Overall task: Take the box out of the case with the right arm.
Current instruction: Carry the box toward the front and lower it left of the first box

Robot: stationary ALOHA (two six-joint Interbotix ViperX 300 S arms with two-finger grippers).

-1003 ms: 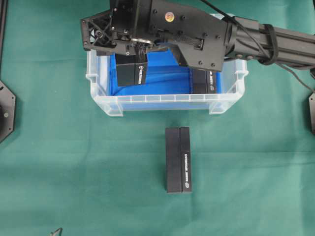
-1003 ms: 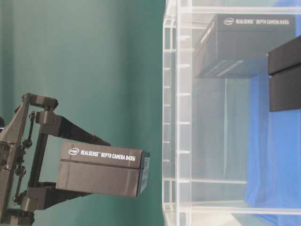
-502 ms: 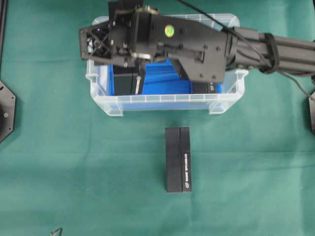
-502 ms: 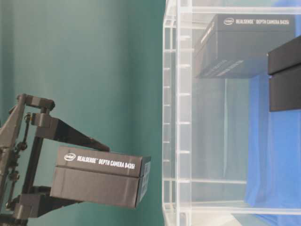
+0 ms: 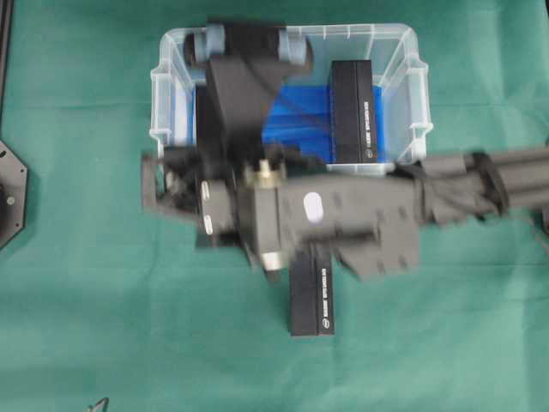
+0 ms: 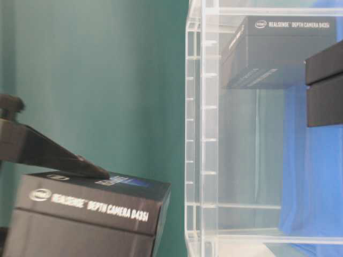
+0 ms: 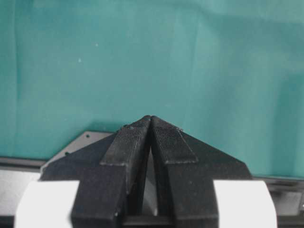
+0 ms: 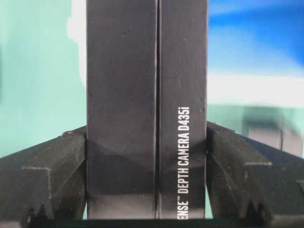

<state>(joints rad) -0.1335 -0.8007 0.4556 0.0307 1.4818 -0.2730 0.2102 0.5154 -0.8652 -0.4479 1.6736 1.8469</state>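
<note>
A black box is clamped between the jaws of the right gripper, outside the clear case. The left gripper is seen pressed closed above green cloth, grasping nothing.

Clear plastic case, matt box

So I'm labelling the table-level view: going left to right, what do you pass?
Right gripper's finger → the RealSense box it holds → bare green cloth → clear case wall → a RealSense box inside the case → blue sheet.
</note>
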